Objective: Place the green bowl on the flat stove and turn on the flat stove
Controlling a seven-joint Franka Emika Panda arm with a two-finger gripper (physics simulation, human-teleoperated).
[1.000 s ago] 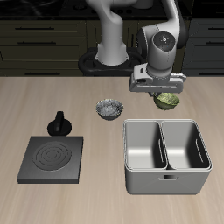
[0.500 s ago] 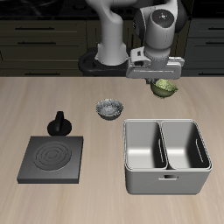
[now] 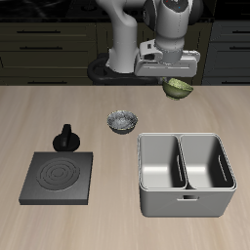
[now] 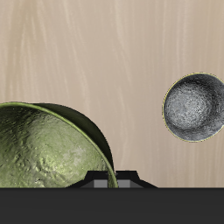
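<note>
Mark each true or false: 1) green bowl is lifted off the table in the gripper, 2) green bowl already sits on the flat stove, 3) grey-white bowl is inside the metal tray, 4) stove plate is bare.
1) The green bowl hangs off the table in the gripper. True.
2) The green bowl sits on the flat stove. False: it is in the air, far from the stove.
3) The grey-white bowl is inside the metal tray. False: it stands on the table beside the tray.
4) The stove plate is bare. True.
</note>
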